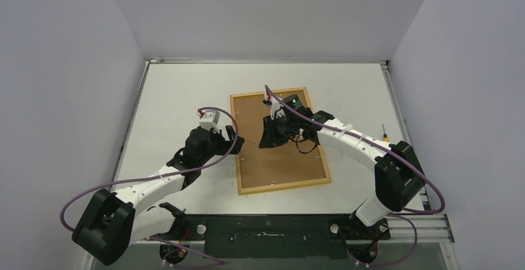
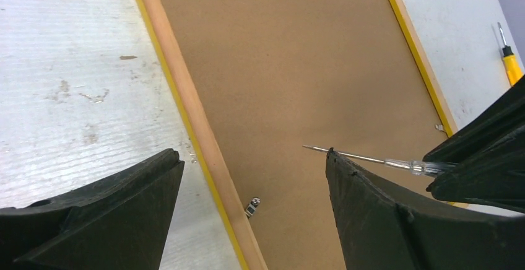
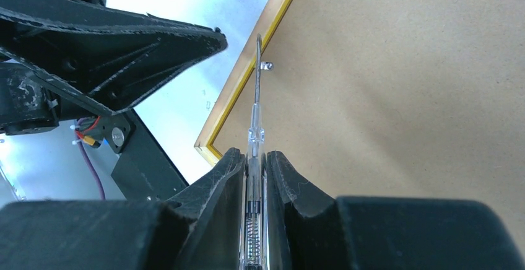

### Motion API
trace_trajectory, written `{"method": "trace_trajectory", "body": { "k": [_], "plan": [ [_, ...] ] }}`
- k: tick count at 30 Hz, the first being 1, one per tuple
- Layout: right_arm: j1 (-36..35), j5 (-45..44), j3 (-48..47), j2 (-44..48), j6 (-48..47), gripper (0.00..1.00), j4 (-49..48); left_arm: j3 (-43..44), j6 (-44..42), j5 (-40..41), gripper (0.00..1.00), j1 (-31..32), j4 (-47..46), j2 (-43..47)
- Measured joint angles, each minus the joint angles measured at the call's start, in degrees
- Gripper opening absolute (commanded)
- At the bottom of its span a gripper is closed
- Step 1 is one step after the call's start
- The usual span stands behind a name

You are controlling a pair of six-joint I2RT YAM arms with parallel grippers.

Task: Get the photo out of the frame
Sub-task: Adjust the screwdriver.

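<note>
Left gripper [image 1: 230, 136]: sits at 9 o'clock of the frame [image 1: 278, 165], over its left rail. Jaws spread wide, gripping nothing. Left wrist view looks down on the wood rim and yellow edge passing between the fingers [image 2: 402, 220], one over bare table [image 2: 74, 65], the other over the brown backing. Metal tab [image 2: 252, 206] just inside the rim, toward 6 o'clock in that view.

Frame: lies back-up and flat on mid-table, slightly rotated, long side running roughly 12 to 6. Photo: not visible in any view.

Right gripper [image 1: 270, 135]: hangs over the frame's middle, pointing toward 9 o'clock. Jaws pinched almost closed on a clear-handled screwdriver [image 3: 255, 127]. Shaft reaches toward the left rail, tip close by the left gripper's inner finger; contact impossible to tell. Right wrist view puts the tip near another tab [image 3: 266, 65], just beside the yellow edge.

Yellow-handled screwdriver [image 1: 385, 135]: lies on the table at 3 o'clock of the frame, well apart from it, near the right edge, touched by neither gripper.
</note>
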State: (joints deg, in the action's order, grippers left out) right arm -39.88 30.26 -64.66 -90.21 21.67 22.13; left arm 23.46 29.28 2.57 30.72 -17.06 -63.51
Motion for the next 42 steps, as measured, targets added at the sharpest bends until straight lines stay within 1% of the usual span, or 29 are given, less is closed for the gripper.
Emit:
{"method": "trace_trajectory", "body": {
  "k": [4, 10, 16, 19, 28, 36, 42],
  "plan": [
    [-0.3, 1.0, 0.0, 0.0, 0.2, 0.05, -0.3, 0.0, 0.0, -3.0, 0.84, 0.5, -2.0, -2.3],
    [-0.3, 1.6, 0.0, 0.0, 0.7, 0.05, -1.1, 0.1, 0.0, -6.2, 0.81, 1.0, -2.5, -6.2],
    [-0.2, 1.4, 0.0, 0.0, 1.6, 0.05, -3.1, 0.3, 0.0, -8.8, 0.80, 1.0, -2.6, -7.0],
    [-0.2, 1.4, 0.0, 0.0, 1.7, 0.05, -3.2, 0.4, 0.3, -8.3, 0.80, 1.0, -2.6, -6.6],
    [-0.5, 1.9, 0.0, -0.6, 1.3, 0.05, -2.3, -0.2, 2.5, -2.8, 0.80, -0.7, -3.4, -1.4],
    [-1.8, 3.4, 0.0, -1.5, 1.0, 0.05, -2.0, -0.5, 3.5, -2.3, 0.79, -0.9, -3.8, -3.2],
    [-1.8, 3.0, 0.0, -1.5, 1.1, 0.05, -2.5, -0.5, 3.5, -4.0, 0.79, -0.9, -3.7, -5.4]
  ]
}}
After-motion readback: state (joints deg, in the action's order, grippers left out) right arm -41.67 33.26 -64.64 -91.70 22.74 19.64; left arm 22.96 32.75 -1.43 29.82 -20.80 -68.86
